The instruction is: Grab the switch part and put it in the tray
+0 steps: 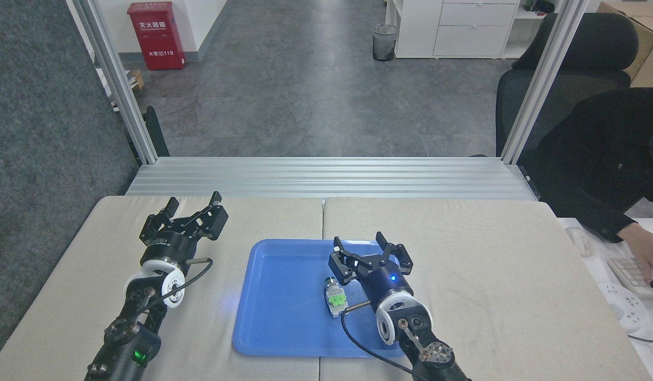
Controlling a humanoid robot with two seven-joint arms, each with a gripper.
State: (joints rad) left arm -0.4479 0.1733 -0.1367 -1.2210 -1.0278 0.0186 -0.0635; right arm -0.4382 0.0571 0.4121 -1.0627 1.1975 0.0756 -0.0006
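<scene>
The switch part [334,298], with its green middle piece and silvery collar, lies flat inside the blue tray [276,296], right of the tray's middle. My right gripper [359,242] hangs open above the tray's far right part, past the switch part and apart from it, nothing between its fingers. My left gripper [193,201] stands open over the beige table to the left of the tray, holding nothing.
A person in a black sleeve [601,174] types on a keyboard [631,275] at the right edge. An aluminium frame rail [326,177] borders the table's far side. A seam [323,217] splits the beige table top.
</scene>
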